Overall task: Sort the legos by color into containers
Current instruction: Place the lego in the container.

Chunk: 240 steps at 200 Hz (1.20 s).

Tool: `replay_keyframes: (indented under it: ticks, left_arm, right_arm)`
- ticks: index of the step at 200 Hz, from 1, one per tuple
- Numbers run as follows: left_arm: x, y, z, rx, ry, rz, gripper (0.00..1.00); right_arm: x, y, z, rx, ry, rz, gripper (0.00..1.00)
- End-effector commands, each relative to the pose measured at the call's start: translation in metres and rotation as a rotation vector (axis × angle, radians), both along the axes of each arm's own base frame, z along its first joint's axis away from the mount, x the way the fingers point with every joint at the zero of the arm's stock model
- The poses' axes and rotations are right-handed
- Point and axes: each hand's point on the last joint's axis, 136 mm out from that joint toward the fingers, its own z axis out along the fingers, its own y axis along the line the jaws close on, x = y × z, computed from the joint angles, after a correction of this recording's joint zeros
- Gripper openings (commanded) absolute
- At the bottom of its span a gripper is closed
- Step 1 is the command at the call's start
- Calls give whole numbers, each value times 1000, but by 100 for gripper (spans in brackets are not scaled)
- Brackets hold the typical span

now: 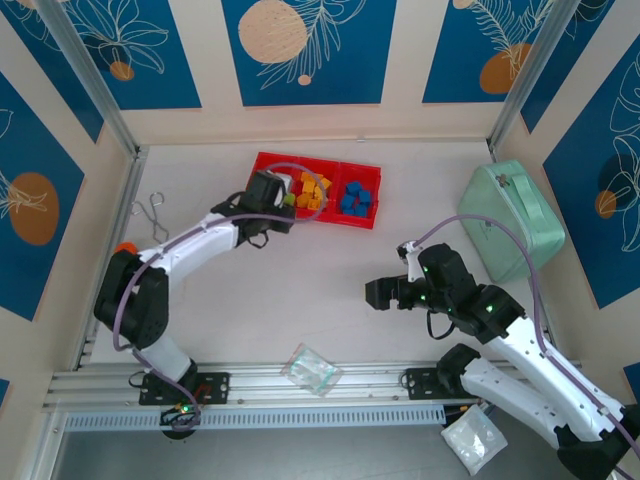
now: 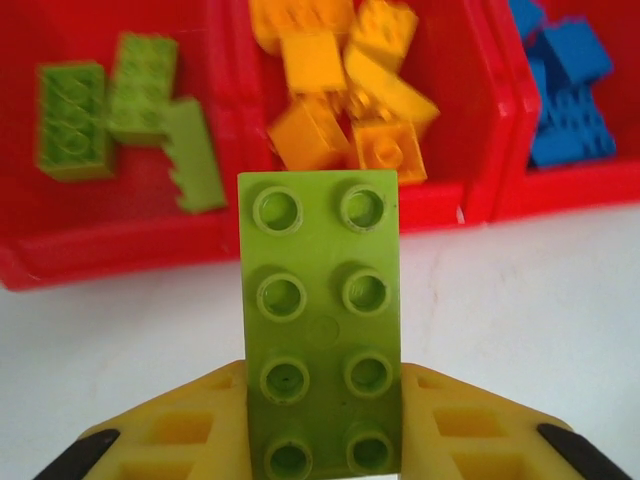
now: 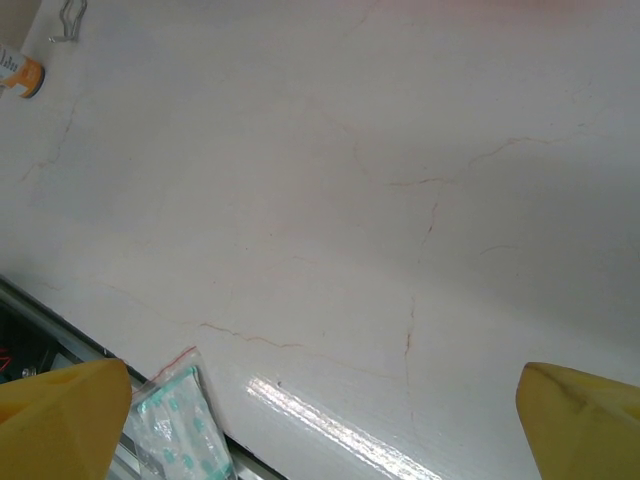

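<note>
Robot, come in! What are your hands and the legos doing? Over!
Left gripper shut on lime green brick, in front of red tray. Right gripper open, empty, above table. Three green bricks already in left compartment; nothing blocking.

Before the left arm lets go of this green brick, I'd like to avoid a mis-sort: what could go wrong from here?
1. The left claw pinches only the lower end of the lime green brick, so it might pivot or slip out early.
2. The brick seems to sit over the table, short of the red tray and nearer the orange bricks than the green bricks. Released here, it could land outside or in the wrong compartment.
</note>
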Motion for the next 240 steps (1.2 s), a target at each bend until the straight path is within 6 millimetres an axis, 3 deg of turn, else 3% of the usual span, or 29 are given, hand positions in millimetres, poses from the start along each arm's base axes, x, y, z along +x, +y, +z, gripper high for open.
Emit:
replay_keyframes:
  ticks: [1, 52, 91, 148, 183, 218, 240]
  left_arm:
    - [30, 33, 17, 1, 21, 126, 32]
    - [91, 46, 19, 77, 36, 152, 32]
    - [114, 47, 2, 134, 79, 136, 32]
    - [125, 49, -45, 180, 143, 135, 34]
    - [132, 46, -63, 167, 157, 143, 35]
    - [134, 45, -58, 154, 142, 155, 44]
    - [133, 46, -43, 139, 113, 159, 60]
  right_arm:
    - [-1, -3, -4, -2, 3, -12, 99]
    - [-2, -5, -2, -2, -1, -13, 99]
    - [-1, -5, -3, 0, -6, -12, 99]
    - [1, -3, -8, -10, 9, -9, 99]
    - [2, -3, -9, -17, 16, -11, 99]
    - [2, -4, -8, -16, 17, -14, 99]
    - [1, -4, -8, -13, 21, -14, 99]
